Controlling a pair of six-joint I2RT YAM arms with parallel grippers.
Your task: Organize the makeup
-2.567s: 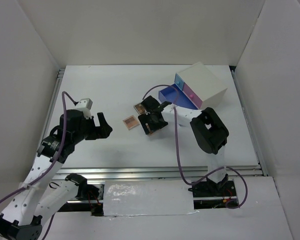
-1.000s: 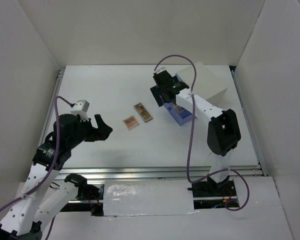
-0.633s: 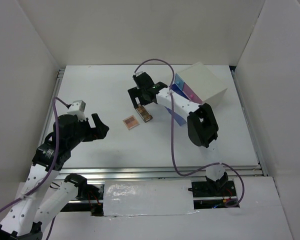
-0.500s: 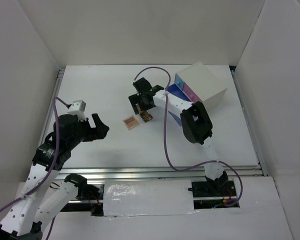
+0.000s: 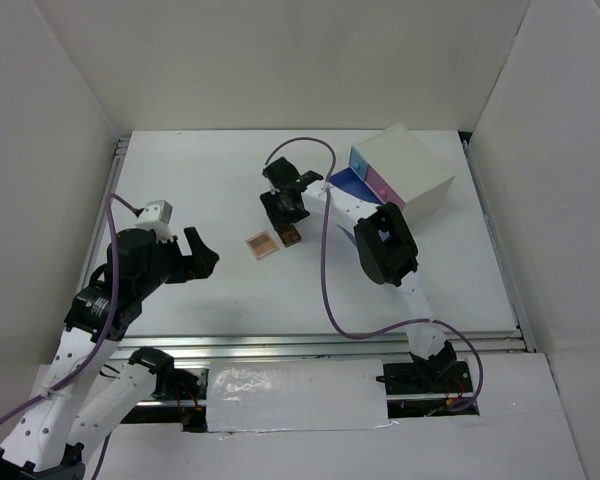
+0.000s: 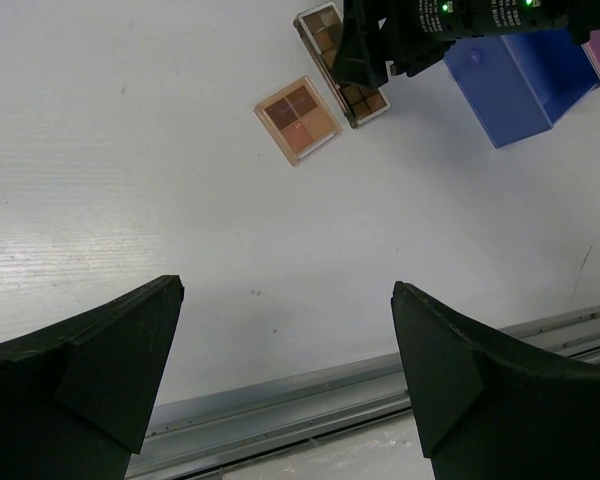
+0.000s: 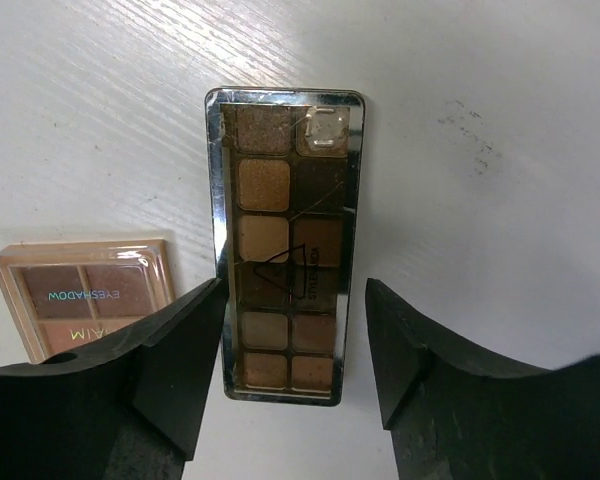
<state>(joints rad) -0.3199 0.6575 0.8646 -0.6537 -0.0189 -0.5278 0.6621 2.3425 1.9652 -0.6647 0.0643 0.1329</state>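
Observation:
The long brown eyeshadow palette (image 7: 285, 230) lies flat on the white table, between the fingers of my right gripper (image 7: 293, 292). The left finger (image 7: 185, 350) is at the palette's edge. A gap shows between the palette and the right finger (image 7: 410, 350), so the gripper is open. The square peach palette (image 7: 85, 290) lies just left of it. From above, my right gripper (image 5: 283, 212) covers most of the brown palette (image 5: 291, 236), beside the peach palette (image 5: 262, 244). My left gripper (image 5: 202, 255) hangs open and empty at the left, well away from both palettes. Other makeup is out of view.
A white box (image 5: 408, 170) with blue and pink drawer fronts stands at the back right. Its blue drawer (image 5: 342, 183) is pulled out toward the palettes and shows in the left wrist view (image 6: 515, 80). A metal rail (image 6: 310, 400) runs along the table's near edge.
My right arm has swung left from the blue drawer to the brown palette, dropped over it, and its jaws have narrowed round it. The left arm has hardly moved.

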